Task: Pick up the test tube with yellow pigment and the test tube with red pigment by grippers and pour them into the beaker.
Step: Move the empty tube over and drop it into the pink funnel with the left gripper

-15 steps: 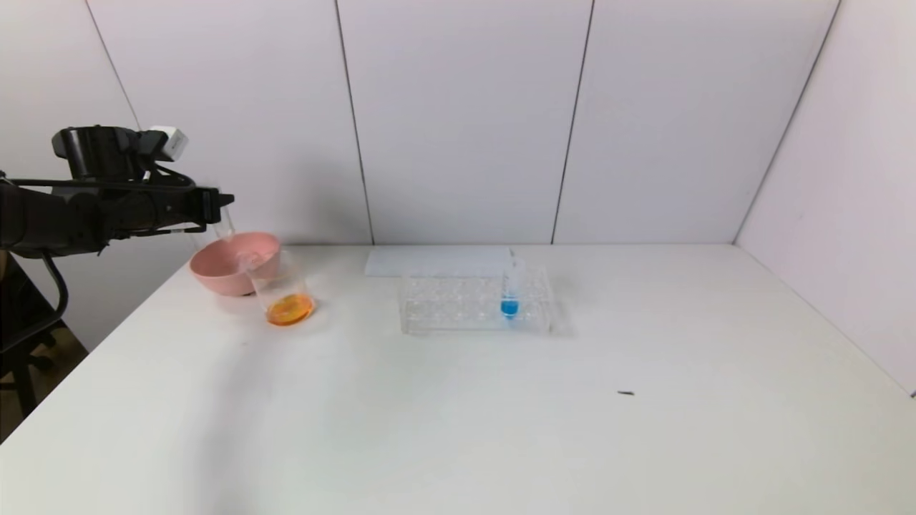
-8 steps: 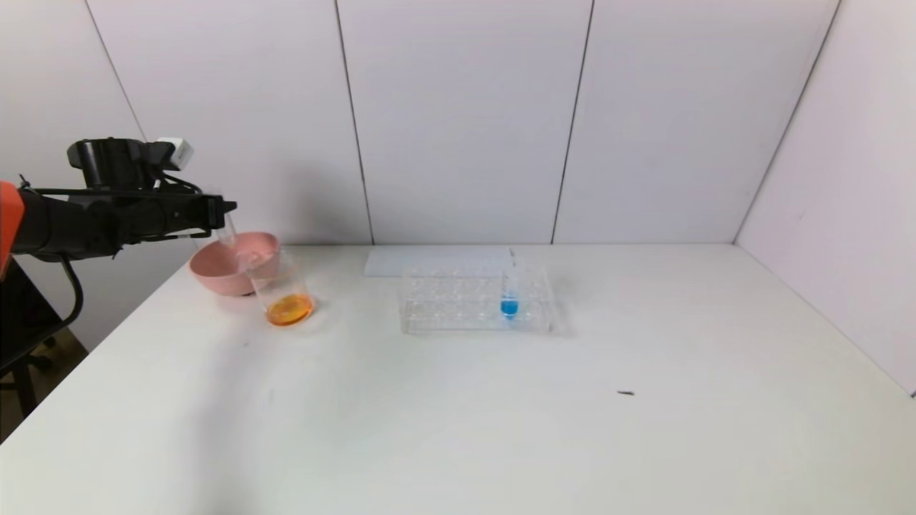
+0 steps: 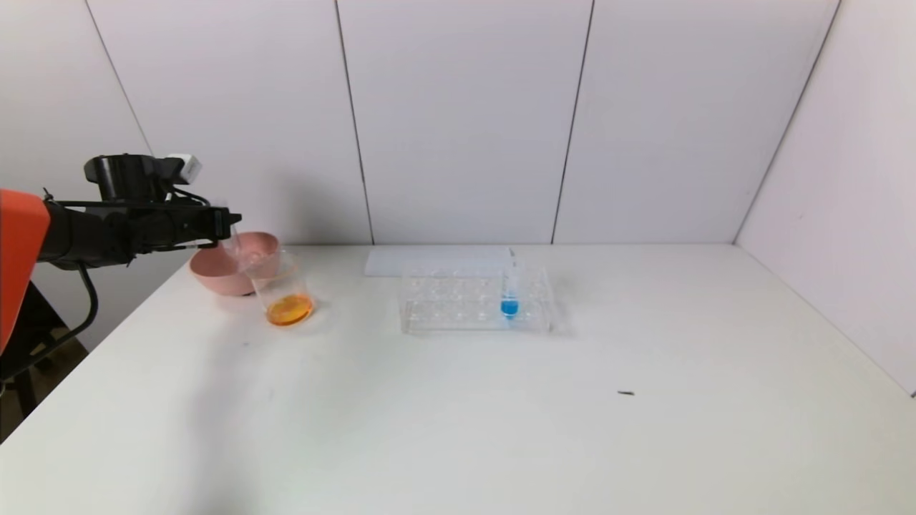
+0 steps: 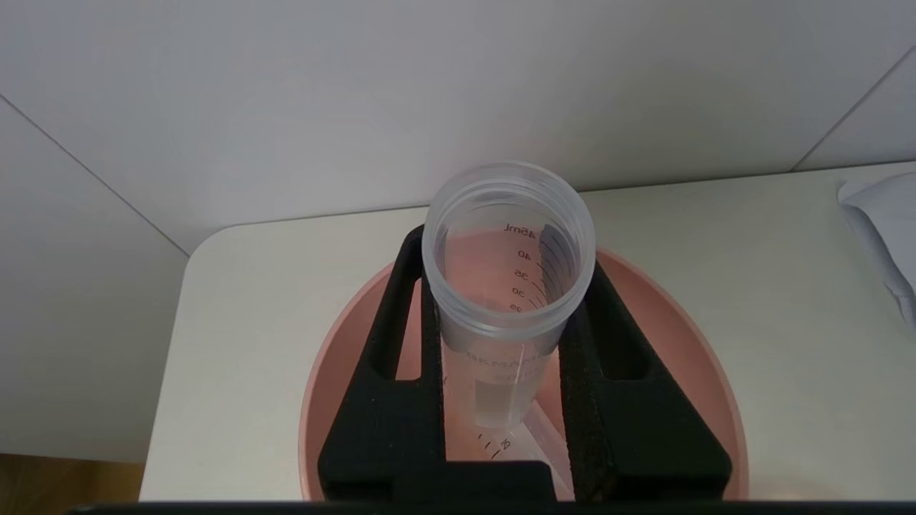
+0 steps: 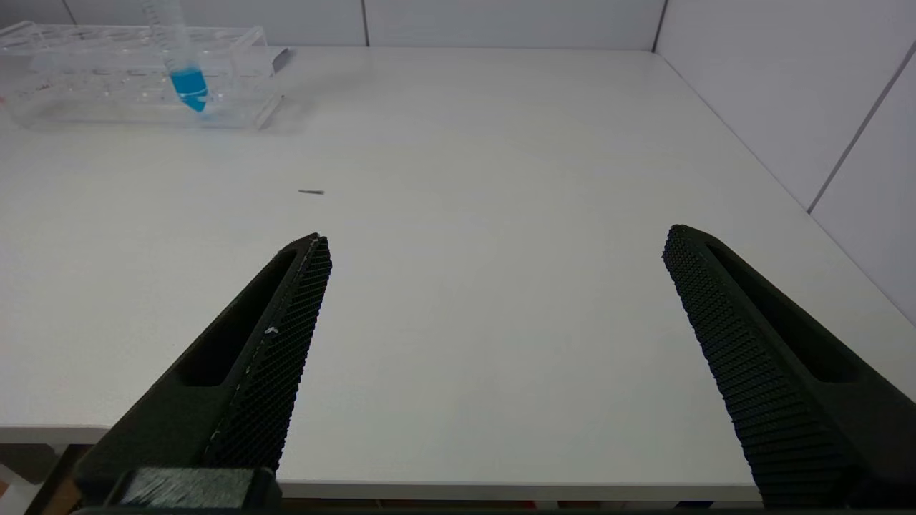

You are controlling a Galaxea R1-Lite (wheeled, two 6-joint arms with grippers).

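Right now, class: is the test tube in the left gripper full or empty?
Empty: the test tube in the left gripper looks clear inside, over the pink bowl.

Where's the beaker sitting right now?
In the head view the beaker stands on the table's far left, just in front of the pink bowl and left of the tube rack.
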